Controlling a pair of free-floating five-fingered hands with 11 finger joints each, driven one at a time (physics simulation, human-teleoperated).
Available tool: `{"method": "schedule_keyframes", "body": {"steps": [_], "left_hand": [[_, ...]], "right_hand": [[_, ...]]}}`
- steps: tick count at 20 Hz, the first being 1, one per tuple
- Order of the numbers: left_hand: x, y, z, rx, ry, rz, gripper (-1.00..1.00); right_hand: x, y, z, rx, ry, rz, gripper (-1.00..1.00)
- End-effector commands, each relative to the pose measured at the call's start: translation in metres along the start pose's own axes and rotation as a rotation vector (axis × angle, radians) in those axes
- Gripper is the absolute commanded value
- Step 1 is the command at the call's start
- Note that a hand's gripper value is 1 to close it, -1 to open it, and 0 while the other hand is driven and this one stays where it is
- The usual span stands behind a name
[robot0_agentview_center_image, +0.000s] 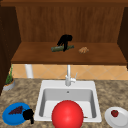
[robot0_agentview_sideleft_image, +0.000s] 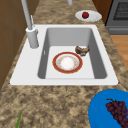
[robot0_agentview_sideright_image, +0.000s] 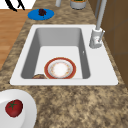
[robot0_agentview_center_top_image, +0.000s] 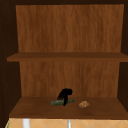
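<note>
Though partly hidden, hand-gripped bottle (robot0_agentview_center_image: 62, 48).

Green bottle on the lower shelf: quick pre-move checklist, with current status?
1. Right robot hand on the green bottle, fingers reaching down over it: ok.
2. Firm closed grip round the bottle: cannot tell.
3. Bottle lying on its side on the lower shelf: ok.
4. Small tan item beside the bottle, apart from it: ok.
5. Left robot hand low at the blue plate with grapes, away from the shelf: ok.
6. Red-rimmed white plate in the sink, below the shelf: ok.
</note>
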Motion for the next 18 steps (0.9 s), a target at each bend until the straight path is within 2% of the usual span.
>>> {"method": "schedule_keyframes", "body": {"steps": [1, 4, 9, 18], "left_hand": [[0.000, 0.000, 0.000, 0.000, 0.000, 0.000, 0.00], [0.000, 0.000, 0.000, 0.000, 0.000, 0.000, 0.00], [0.000, 0.000, 0.000, 0.000, 0.000, 0.000, 0.00], [0.000, 0.000, 0.000, 0.000, 0.000, 0.000, 0.00]], "right_hand": [[0.006, 0.002, 0.009, 0.015, 0.007, -0.012, -1.00], [0.012, -0.022, 0.031, -0.025, 0.042, 0.017, -1.00], [0.009, -0.047, 0.065, 0.021, 0.051, 0.065, -1.00], [-0.006, -0.076, 0.109, 0.082, 0.102, 0.070, -1.00]]}}
